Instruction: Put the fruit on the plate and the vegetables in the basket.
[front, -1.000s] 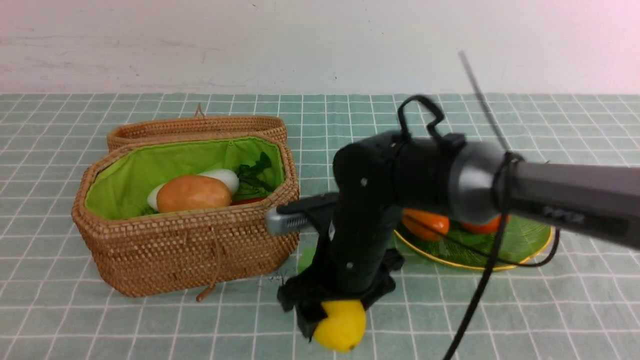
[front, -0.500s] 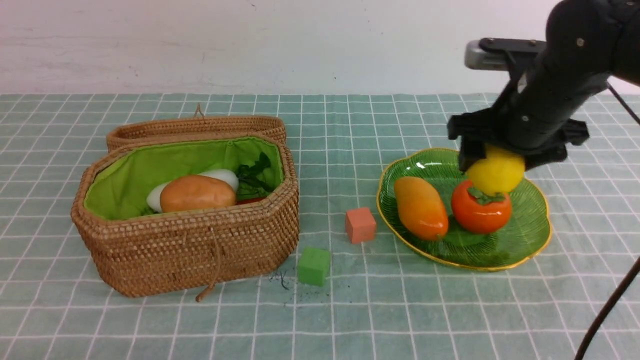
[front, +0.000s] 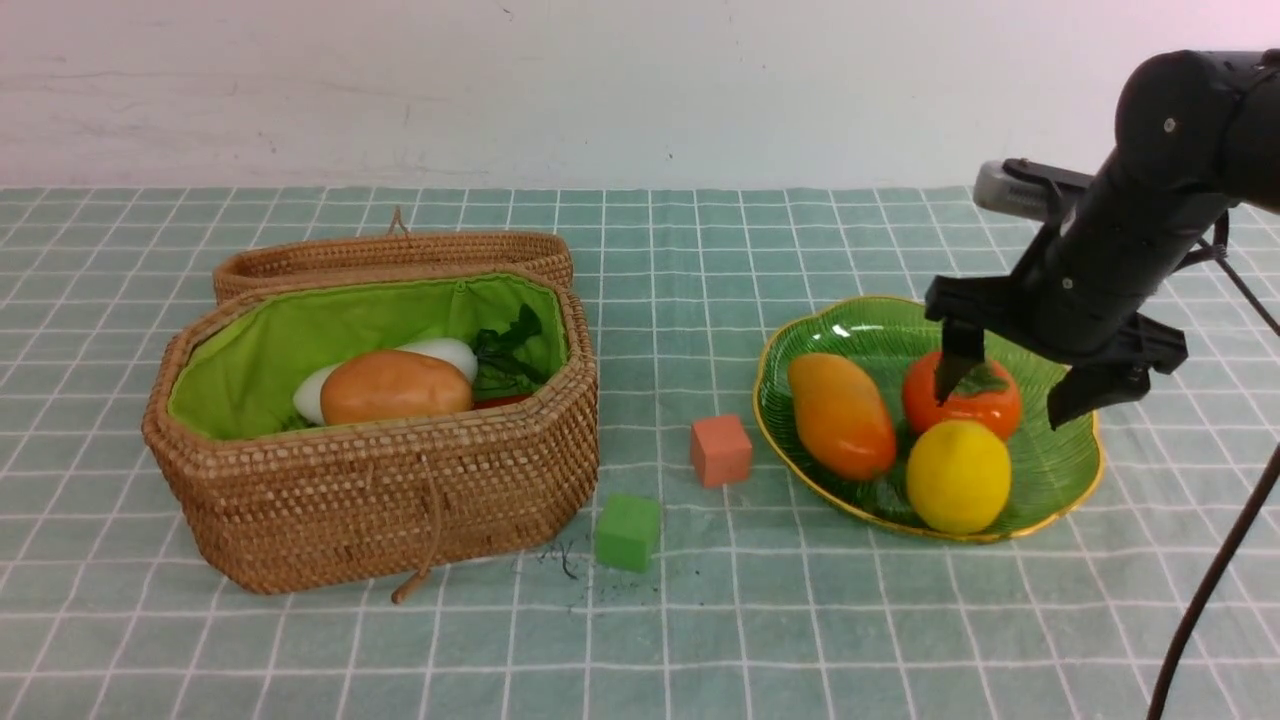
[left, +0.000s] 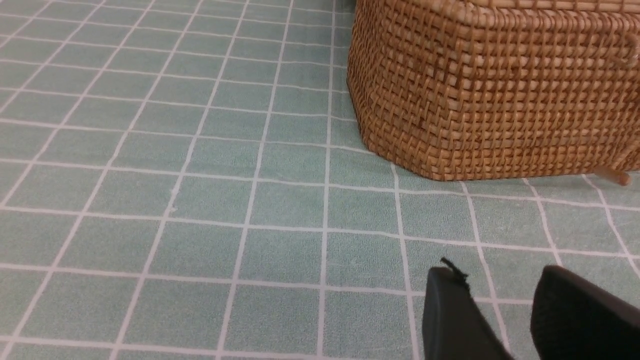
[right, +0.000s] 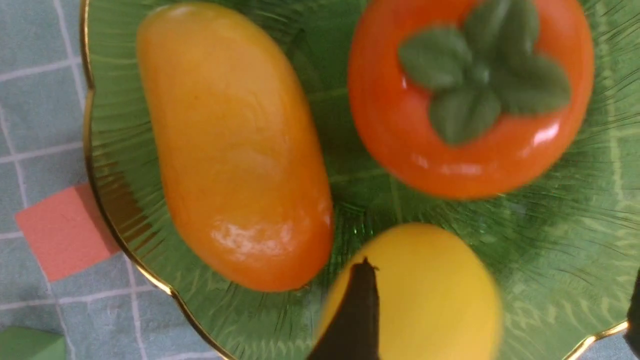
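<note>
Front view alone shows the spread, empty right end effector (front: 1010, 385) above the yellow oval lemon (front: 958, 476); the left wrist view shows only the left end effector (left: 505, 310), its state unclear.

Matte black right arm (front: 1150, 220) with silver screws, trailing black cable (front: 1205, 600), pointed black fingers (front: 955, 365).

The green glass plate (front: 1065, 465) with a wavy gold rim holds all three fruits: an orange-yellow mango (front: 841, 414) lying lengthwise, a glossy persimmon (front: 985, 405) with a green cap, and a yellow lemon (front: 958, 475) nearest the front. The open wicker basket (front: 370, 500), green-lined, holds a brownish potato (front: 395, 385) lying against a white radish (front: 445, 353) with dark leaves.
</note>
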